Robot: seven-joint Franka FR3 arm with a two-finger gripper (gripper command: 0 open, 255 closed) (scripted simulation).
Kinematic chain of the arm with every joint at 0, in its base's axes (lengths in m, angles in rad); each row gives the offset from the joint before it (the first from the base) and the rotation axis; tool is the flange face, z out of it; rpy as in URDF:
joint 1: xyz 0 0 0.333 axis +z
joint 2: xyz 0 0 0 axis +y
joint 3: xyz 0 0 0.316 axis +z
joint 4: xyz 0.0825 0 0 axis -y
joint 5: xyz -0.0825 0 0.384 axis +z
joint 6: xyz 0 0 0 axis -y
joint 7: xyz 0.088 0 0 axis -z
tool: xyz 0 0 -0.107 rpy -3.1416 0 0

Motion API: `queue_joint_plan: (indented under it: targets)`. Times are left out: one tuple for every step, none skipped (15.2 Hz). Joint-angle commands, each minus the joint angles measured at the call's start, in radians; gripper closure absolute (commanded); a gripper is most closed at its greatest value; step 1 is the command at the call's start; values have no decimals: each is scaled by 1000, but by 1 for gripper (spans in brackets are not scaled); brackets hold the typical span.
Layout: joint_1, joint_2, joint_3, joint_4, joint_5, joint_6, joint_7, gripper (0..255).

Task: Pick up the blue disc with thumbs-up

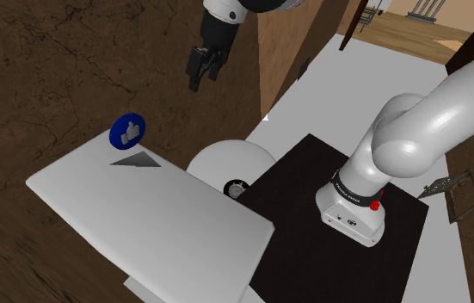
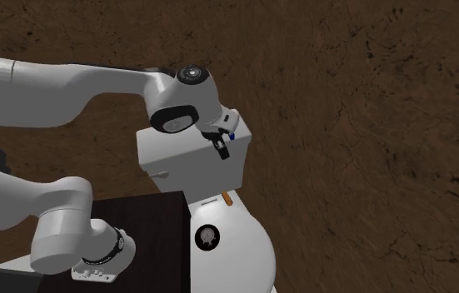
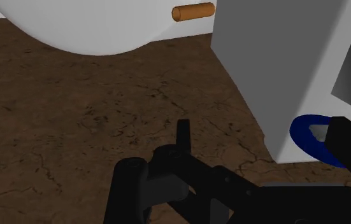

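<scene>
1. Nearest me, the black stand (image 1: 304, 250) carries the arm (image 1: 415, 129), which bends up and over toward the shoulder view's upper left.
2. Just beside the stand sits a white dome (image 1: 226, 159) with a small dial (image 1: 237, 188) on its side. A brown peg (image 3: 193, 11) shows at the dome's edge, near the box.
3. Touching the dome stands a white box (image 1: 140, 224), with a dark grey wedge (image 1: 138, 161) on its flat top.
4. The disc (image 1: 127, 131), blue with a white thumbs-up, is at the box's far corner, just beyond the wedge.
5. The gripper (image 1: 200, 76) hangs in the air past that corner, over the brown floor (image 1: 46, 77). In the shoulder view it is higher than the disc, to its right and apart from it.
6. In the wrist view the disc's blue rim shows close by the hand, partly hidden behind a black part of it.
7. Whether the hand is released or clenched I cannot tell.
8. Farthest back rises a brown wall (image 1: 291, 60).
</scene>
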Motion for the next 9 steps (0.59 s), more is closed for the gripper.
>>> queue_joint_plan:
  targets:
    - [16,67,23,36,6,53,-2,0]
    - [23,96,34,50,8,77,-3,0]
    - [30,125,45,65,8,101,-4,0]
    - [37,155,55,81,8,125,-5,0]
    - [44,185,65,98,6,147,-5,0]
    - [51,215,76,115,3,169,-5,0]
    - [57,244,86,134,-1,190,-4,0]
    - [64,275,96,153,-7,210,-2,0]
    - [70,305,106,173,-14,230,0,0]
